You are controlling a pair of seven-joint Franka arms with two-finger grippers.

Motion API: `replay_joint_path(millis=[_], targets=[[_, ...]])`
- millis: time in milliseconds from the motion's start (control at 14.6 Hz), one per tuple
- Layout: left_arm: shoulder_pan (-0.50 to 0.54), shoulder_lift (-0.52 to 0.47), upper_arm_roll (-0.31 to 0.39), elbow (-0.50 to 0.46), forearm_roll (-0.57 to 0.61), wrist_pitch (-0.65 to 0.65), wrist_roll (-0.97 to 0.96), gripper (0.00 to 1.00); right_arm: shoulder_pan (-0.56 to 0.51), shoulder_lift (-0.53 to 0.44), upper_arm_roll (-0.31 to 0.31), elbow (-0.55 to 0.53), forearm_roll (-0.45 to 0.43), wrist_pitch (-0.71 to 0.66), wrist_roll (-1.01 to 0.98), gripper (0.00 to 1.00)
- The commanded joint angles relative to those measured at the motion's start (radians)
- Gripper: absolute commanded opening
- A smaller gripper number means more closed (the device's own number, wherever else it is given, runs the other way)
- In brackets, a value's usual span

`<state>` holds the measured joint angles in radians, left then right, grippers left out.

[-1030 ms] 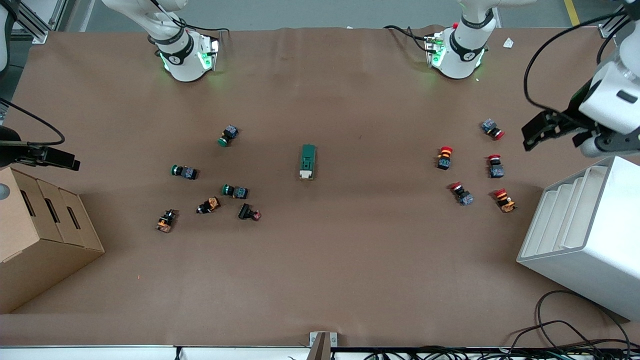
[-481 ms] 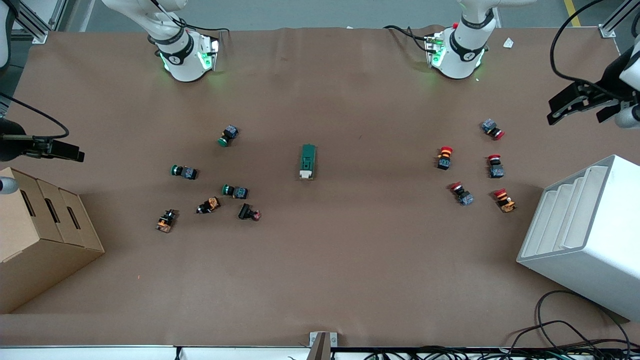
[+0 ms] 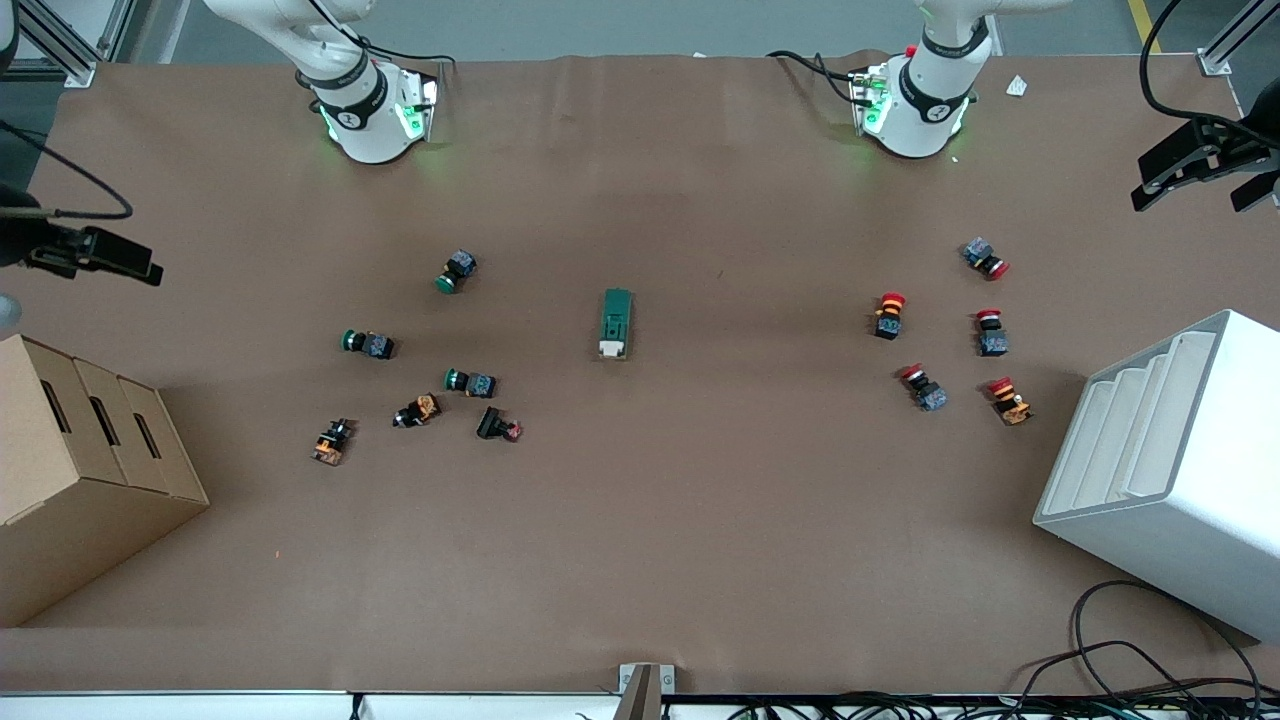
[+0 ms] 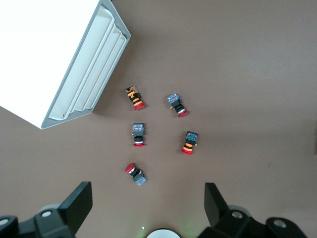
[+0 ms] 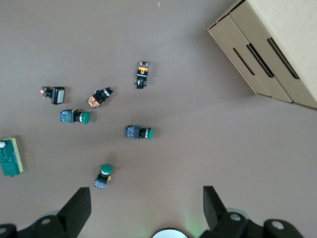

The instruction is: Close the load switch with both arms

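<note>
With the load switch [image 3: 616, 323] untouched mid-counter, both spread-fingered grippers, left gripper [image 3: 1205, 165] and right gripper [image 3: 95, 257], hung over the counter's ends, needing to approach it.

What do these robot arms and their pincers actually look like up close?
Both are glossy white jointed arms with black bands and green lights at their bases, with black cables trailing beside them. Each ends in a matte black two-finger gripper, the left gripper and the right gripper, with angular wedge-shaped fingers.
</note>
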<state>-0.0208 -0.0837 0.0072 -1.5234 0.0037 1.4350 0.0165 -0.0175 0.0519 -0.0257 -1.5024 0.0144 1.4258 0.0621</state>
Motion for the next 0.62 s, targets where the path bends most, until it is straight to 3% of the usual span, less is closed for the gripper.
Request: replay_joint_path(millis=[0,549], targets=[[0.009,-0.021,-0.003,-0.023,-0.019,0.007,0.019,1.0,-0.006,-0.098,0.009,-0.124,-0.014,0.048,-0.001,1.0],[0.009,-0.048,-0.053,-0.092,-0.018,0.067,-0.007,1.0,-0.009,-0.17,0.007,-0.125,-0.014,0.028,-0.013,1.0]])
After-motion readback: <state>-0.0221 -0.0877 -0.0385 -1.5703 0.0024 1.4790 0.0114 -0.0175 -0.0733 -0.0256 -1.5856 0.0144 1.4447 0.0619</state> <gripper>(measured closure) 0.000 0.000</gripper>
